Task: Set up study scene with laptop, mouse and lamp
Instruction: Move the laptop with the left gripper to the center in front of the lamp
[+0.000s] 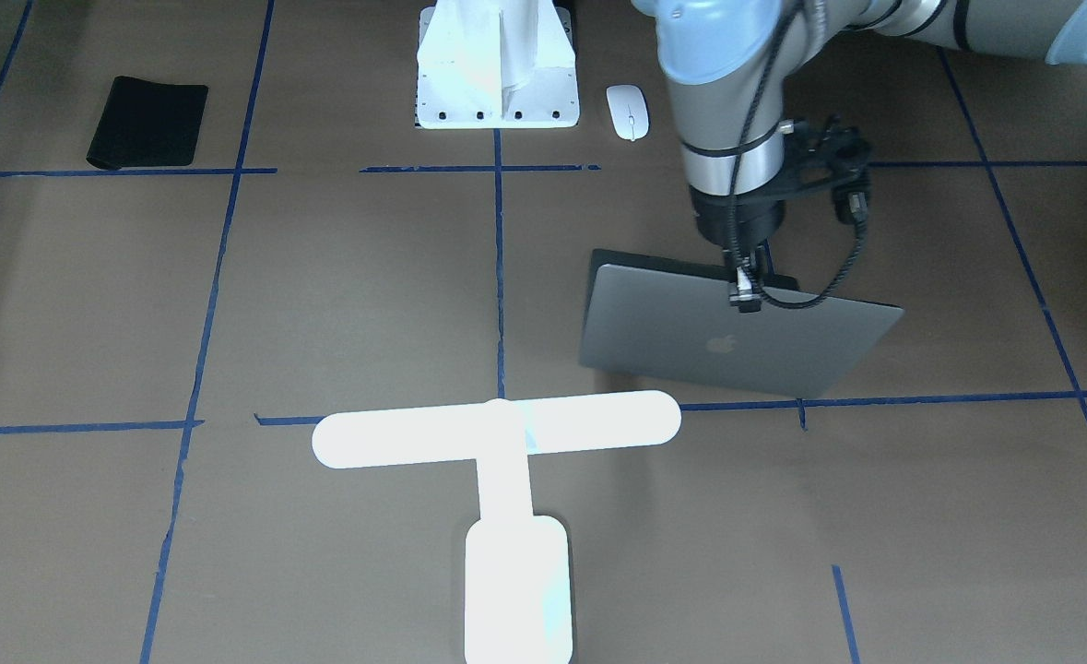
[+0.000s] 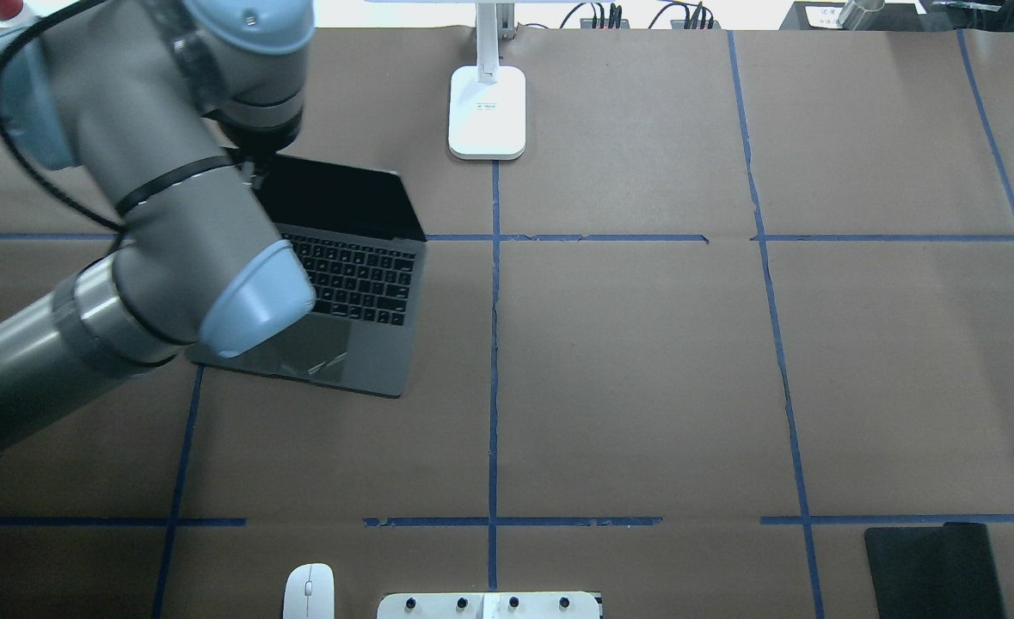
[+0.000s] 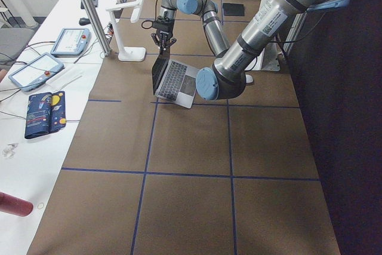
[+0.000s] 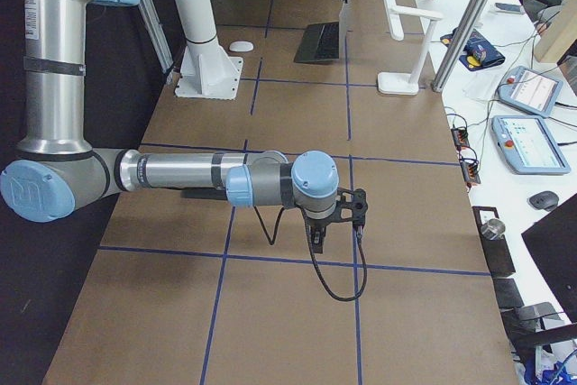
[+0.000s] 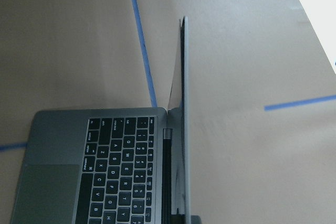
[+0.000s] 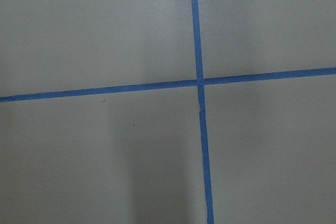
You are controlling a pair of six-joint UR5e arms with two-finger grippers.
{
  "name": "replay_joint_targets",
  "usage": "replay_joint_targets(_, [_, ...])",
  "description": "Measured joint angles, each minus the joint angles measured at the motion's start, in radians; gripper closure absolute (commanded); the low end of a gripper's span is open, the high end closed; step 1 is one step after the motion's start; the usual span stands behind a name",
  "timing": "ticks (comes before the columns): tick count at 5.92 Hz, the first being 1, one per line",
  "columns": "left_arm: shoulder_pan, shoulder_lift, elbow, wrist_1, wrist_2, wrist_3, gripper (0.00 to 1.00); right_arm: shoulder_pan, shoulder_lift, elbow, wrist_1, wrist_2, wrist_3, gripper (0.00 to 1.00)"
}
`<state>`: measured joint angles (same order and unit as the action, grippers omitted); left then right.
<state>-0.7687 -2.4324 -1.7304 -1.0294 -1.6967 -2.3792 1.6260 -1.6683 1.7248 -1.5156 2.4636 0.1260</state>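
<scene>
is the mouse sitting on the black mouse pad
No, the mouse lies beside the white pedestal, while the black mouse pad is far off at the other corner with nothing on it.

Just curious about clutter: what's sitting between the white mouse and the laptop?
Nothing. In the overhead view, only the bare brown table lies between the mouse and the laptop.

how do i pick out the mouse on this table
Find the white pedestal at the table's robot-side edge. Just beside it, toward the laptop, lies the mouse. It is the only small glossy white oval; the pad is flat and black.
</scene>
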Motion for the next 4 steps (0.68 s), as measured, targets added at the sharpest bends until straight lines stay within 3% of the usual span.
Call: replay_joint_targets(4, [0.11, -0.26, 0.288, -0.048, 0.0, -0.253, 1.0, 0.0, 0.001, -0.014, 0.0, -0.001, -0.002, 0.0])
